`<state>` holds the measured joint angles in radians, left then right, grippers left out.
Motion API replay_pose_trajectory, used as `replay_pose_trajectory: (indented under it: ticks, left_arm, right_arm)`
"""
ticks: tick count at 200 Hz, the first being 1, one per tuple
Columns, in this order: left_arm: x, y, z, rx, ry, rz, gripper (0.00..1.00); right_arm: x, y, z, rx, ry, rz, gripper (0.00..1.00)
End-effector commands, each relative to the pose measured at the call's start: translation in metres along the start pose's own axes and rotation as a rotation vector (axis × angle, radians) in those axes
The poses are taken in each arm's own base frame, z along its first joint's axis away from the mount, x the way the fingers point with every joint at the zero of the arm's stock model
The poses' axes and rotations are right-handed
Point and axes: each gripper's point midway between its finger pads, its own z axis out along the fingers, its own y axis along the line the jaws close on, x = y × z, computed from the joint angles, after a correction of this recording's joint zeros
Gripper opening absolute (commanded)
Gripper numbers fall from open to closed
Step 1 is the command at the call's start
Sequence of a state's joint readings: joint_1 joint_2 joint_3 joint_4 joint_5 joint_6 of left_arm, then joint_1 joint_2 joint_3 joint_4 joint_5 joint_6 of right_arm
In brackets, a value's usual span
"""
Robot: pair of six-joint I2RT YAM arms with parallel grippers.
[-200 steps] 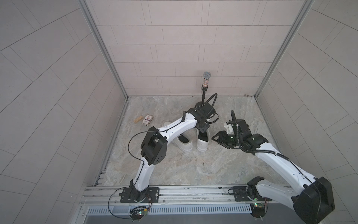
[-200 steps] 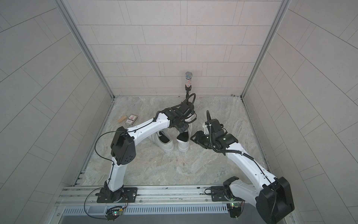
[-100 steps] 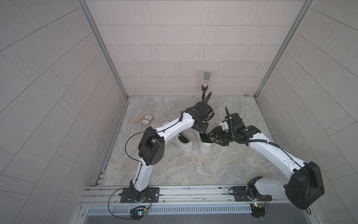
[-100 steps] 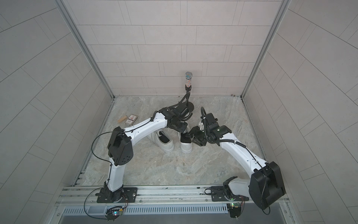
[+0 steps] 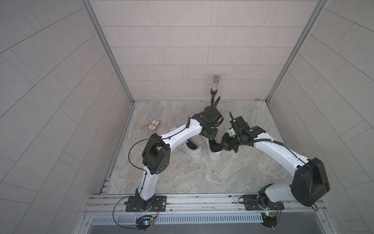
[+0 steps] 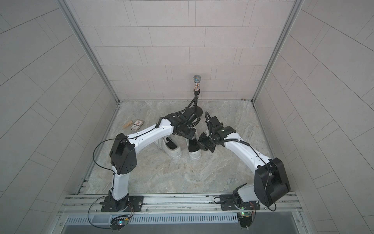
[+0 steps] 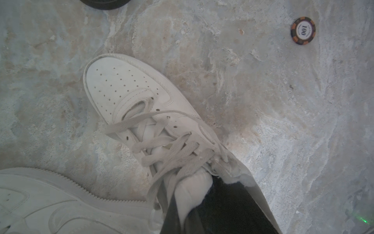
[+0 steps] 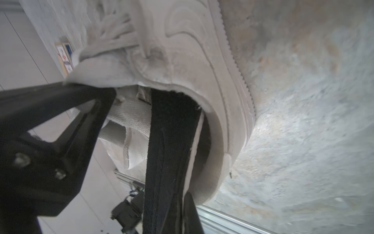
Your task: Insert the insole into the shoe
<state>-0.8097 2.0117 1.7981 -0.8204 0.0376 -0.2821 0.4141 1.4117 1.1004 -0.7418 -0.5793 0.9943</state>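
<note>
L claw (image 5: 211, 137) tight on shoe tongue (image 8: 101, 64), R claw (image 5: 222, 145) tight on insole (image 8: 170, 141) partway inside

Found insole (image 8: 170, 141) in shoe (image 8: 192, 50) heel opening, between right gripper (image 5: 224, 144) fingers; tongue (image 7: 194, 188) between left gripper (image 5: 210, 135) fingers; second shoe (image 5: 192, 151) just beside.

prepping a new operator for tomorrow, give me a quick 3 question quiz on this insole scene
1. True or false: the black insole lies fully inside the white sneaker.
2. Which gripper pinches the insole?
3. What stands by the back wall? A microphone B bottle C lamp

Key: 1 false, its heel end sticks out of the opening. 2 the right gripper. 3 A.
</note>
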Motion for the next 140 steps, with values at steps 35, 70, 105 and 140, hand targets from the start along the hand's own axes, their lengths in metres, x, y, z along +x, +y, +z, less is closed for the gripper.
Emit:
replay_pose_trajectory:
  ticks: [35, 70, 105, 140]
  left_arm:
    - [-0.017, -0.018, -0.039, 0.092, -0.105, 0.005, 0.0]
    - [-0.018, -0.028, -0.042, 0.153, -0.103, -0.033, 0.0]
    - [-0.018, -0.024, -0.043, 0.14, -0.098, -0.111, 0.0]
    - [-0.01, -0.015, -0.036, 0.094, -0.099, -0.168, 0.0]
  right_arm:
    - [-0.007, -0.027, -0.008, 0.268, 0.056, -0.266, 0.0]
    - [-0.016, -0.043, -0.003, 0.362, 0.067, -0.301, 0.0]
    - [-0.013, -0.035, 0.005, 0.295, 0.087, -0.232, 0.08]
    - [-0.004, -0.014, 0.019, 0.1, 0.103, -0.051, 0.32]
